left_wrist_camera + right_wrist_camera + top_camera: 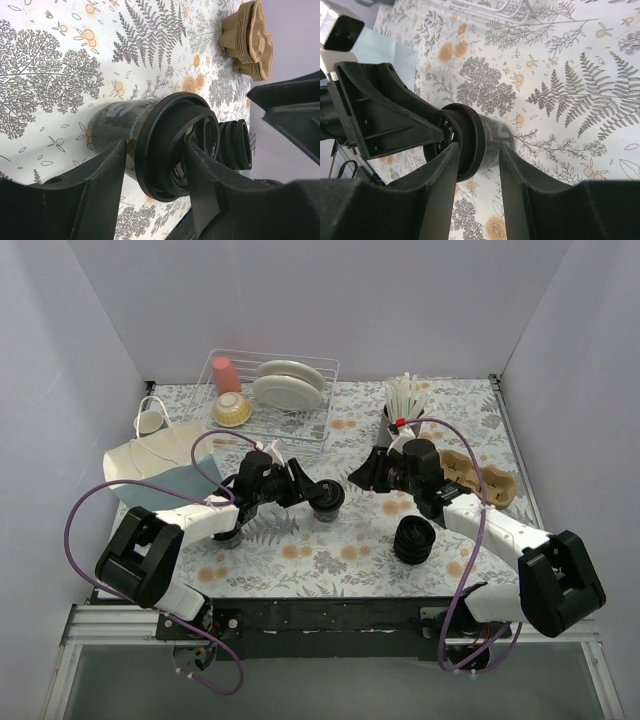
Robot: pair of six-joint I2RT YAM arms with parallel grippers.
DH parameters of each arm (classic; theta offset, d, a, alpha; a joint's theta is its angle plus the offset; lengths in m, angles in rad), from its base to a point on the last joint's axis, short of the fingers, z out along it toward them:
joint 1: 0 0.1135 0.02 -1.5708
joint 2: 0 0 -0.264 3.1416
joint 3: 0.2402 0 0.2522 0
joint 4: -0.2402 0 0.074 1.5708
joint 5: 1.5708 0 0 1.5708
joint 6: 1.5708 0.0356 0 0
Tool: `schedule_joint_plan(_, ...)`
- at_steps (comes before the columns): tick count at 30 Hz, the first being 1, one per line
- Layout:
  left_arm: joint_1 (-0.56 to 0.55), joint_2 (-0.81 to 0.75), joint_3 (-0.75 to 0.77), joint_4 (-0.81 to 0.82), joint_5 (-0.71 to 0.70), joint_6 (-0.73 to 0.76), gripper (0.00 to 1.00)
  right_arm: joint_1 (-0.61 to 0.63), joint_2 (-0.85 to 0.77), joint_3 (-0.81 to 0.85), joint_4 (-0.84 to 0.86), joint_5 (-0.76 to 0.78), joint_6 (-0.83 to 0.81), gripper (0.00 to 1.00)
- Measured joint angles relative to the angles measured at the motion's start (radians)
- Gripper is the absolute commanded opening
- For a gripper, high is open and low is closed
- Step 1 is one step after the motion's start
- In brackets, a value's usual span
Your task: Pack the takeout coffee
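The takeout coffee (329, 502) is a small see-through cup with a black lid, standing on the fern-print table just left of centre. In the left wrist view the coffee (125, 122) sits between my left fingers, and my left gripper (156, 150) is shut on it at the lid. From above, the left gripper (318, 495) reaches it from the left. My right gripper (362, 475) comes in from the right. Seen from the right wrist, the right gripper (479, 150) stands part open, still short of the coffee (492, 137).
A ribbed stack of black lids (415, 538) stands right of the cup. Brown pulp cup carriers (485, 480) lie at the right. A white bag (140, 462) and a blue sheet (195, 480) are at the left. A dish rack (270, 390) and a holder of white sticks (403, 405) stand behind.
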Motion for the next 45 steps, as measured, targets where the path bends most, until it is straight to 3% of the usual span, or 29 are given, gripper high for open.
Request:
schedule_joint_plan(8,0.000,0.000,0.001,0.000,0.003,0.011,0.46,-0.010,0.146,0.030,0.008,-0.160,-0.039,0.42)
schedule_joint_plan(16,0.000,0.000,0.001,0.000,0.001,0.015,0.46,-0.020,0.187,0.035,0.028,-0.201,-0.043,0.38)
schedule_joint_plan(20,0.001,0.003,0.001,0.002,0.002,0.013,0.46,-0.027,0.208,0.033,0.064,-0.233,-0.032,0.31)
schedule_joint_plan(30,0.001,0.025,-0.006,0.039,0.017,0.013,0.46,-0.037,0.193,-0.152,0.369,-0.252,0.075,0.25)
schedule_joint_plan(38,0.002,0.037,-0.008,0.060,0.020,0.013,0.45,-0.038,0.224,-0.195,0.494,-0.256,0.106,0.22)
schedule_joint_plan(41,0.004,0.044,-0.009,0.074,0.019,0.011,0.45,-0.039,0.237,-0.195,0.519,-0.265,0.116,0.23)
schedule_joint_plan(45,0.004,0.046,-0.009,0.080,0.020,0.016,0.45,-0.039,0.225,-0.192,0.502,-0.261,0.122,0.32)
